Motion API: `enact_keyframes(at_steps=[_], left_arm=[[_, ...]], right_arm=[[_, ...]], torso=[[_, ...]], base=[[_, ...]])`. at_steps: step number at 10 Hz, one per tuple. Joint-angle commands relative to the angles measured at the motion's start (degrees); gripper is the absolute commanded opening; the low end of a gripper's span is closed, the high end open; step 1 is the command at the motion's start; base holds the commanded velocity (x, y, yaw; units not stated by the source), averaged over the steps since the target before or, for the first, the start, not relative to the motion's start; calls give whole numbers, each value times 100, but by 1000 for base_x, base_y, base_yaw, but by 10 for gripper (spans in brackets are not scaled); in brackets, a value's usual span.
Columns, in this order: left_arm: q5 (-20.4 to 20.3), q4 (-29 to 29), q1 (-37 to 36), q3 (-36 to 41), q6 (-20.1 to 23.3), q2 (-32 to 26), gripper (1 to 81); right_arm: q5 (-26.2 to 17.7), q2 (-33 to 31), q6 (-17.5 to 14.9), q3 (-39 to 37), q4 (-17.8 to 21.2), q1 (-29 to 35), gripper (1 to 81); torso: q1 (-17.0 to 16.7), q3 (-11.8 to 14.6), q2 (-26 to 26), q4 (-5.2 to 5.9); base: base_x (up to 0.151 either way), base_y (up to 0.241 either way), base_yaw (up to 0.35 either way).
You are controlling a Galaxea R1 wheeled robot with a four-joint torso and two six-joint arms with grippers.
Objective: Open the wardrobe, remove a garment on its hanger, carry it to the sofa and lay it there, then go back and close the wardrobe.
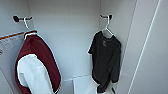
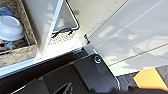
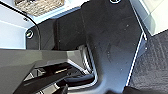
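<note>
The wardrobe (image 1: 72, 37) stands open in the head view, its plain white inside straight ahead of me. On its right side the garment (image 1: 106, 60), a black short-sleeved top, hangs on a thin white hanger (image 1: 108, 27). The hanger's hook rests over a black hook (image 1: 106, 16) on the wardrobe's right wall. The top hangs straight down, its hem near the wardrobe floor.
A maroon jacket with white sleeves (image 1: 37, 65) hangs on its own white hanger (image 1: 26, 24) at the left. A low white block (image 1: 83, 85) sits on the wardrobe floor. A white panel (image 1: 147, 50) stands at the right. The left wrist view shows a white bowl (image 2: 10, 27).
</note>
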Motion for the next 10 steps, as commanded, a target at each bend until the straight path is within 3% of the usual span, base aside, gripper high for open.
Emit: enact_keyframes(at_steps=[1,6,10], left_arm=[[464,81,-1213,837,25,-600,811],[1105,-25,-2443,2058,-37,-882,811],[1466,-95,-3121,2419,-283,-1067,811]], right_arm=[[-311,59,-10,40,-60,259,811],[-311,77,-10,14,-51,286,811],[-311,50,7,-4,-50,268,811]], torso=[[7,0,0,0],[7,0,0,0],[7,-2,2,0]], base=[[0,0,0],[0,0,0],[0,0,0]])
